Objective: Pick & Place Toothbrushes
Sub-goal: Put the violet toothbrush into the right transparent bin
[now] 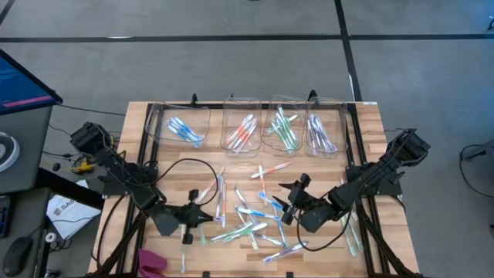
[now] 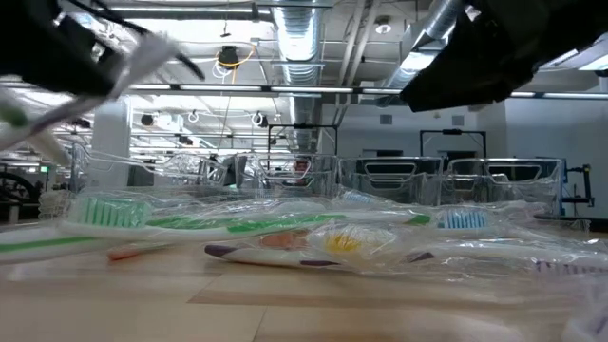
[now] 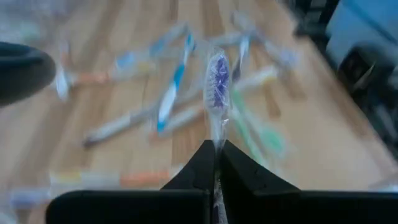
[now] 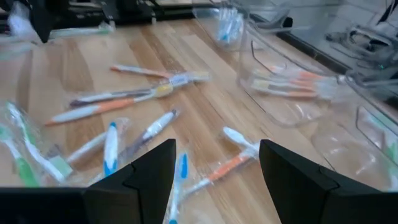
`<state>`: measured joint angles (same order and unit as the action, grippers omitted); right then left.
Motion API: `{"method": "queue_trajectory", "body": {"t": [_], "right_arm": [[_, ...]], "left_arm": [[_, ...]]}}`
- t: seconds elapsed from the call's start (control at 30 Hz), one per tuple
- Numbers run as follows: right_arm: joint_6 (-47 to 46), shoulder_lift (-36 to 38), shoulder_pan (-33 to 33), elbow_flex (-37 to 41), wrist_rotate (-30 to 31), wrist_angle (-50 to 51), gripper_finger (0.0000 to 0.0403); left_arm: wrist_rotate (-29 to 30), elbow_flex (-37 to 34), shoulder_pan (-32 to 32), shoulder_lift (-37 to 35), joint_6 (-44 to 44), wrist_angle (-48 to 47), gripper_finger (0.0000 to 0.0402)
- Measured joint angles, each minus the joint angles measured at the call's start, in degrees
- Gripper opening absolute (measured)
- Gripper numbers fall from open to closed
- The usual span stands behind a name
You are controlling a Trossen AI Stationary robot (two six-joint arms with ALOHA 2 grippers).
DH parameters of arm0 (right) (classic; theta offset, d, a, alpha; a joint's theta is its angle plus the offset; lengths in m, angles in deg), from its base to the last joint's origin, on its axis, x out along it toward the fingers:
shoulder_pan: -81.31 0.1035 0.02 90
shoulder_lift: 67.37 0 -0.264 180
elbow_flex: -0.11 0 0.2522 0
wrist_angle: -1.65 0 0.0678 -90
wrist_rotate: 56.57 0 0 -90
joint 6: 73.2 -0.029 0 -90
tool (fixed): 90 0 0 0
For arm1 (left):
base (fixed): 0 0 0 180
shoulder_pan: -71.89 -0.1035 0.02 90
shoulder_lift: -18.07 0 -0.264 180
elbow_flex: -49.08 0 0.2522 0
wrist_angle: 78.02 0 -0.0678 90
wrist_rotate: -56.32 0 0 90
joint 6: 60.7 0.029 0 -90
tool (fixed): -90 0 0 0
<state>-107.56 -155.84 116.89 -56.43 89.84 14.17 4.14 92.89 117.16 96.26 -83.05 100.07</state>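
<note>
Item: toothbrushes (image 1: 255, 220), slim plastic, whitish handles with blue, orange, green or purple accents, most in thin clear wrappers; a loose scatter lies across the middle and near part of the wooden desk (image 1: 139, 139), some crossing or touching one another. Further stock: four clear bins (image 1: 247, 127) in a row along the far edge, each holding a few brushes that seem grouped by colour, blue, orange, green and purple from left to right. One purple-bristled toothbrush (image 3: 217, 84) is pinched in the left gripper (image 3: 217, 163), fingers closed on the handle, head pointing forward over the scatter; this gripper sits at the left side of the pile. The right gripper (image 4: 217, 168) hovers over the right side of the pile with fingers spread wide and nothing between them. Handling, by judgement: very light, stiff along the handle, wrapper slick and crinkly, so a brush may slip or swivel in a pinch. Best hold looks to be mid-handle, across the narrow width, choosing a brush lying apart from its neighbours so no second one lifts with it.
</note>
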Motion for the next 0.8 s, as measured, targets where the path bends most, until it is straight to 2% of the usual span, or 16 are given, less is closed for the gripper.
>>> {"method": "queue_trajectory", "body": {"t": [0.23,0.33,0.4,0.6,0.7,0.8], "right_arm": [[6.7,0.0,-0.9,0.0,-3.0,-7.6,0.0226],[10.8,0.0,-1.3,0.0,-5.0,-12.2,0.0226],[13.7,0.0,-1.7,0.0,-6.9,-15.3,0.0226],[22.0,0.0,-2.8,0.0,-10.5,-24.0,0.0226],[25.5,0.0,-4.3,0.0,-14.4,-28.1,0.0226],[27.8,0.0,-5.7,0.0,-20.4,-33.1,0.0226]], "left_arm": [[8.9,0.1,-0.9,0.0,10.1,13.0,0.0003],[9.9,0.1,-2.4,-0.1,16.1,21.7,0.0004],[8.3,0.2,-3.6,-0.1,19.3,27.4,0.0004],[2.9,0.2,-8.2,-0.1,24.3,36.0,0.0004],[-3.6,0.2,-11.5,-0.1,26.2,41.7,0.0003],[-12.6,0.2,-14.4,0.1,26.7,47.0,0.0003]]}}
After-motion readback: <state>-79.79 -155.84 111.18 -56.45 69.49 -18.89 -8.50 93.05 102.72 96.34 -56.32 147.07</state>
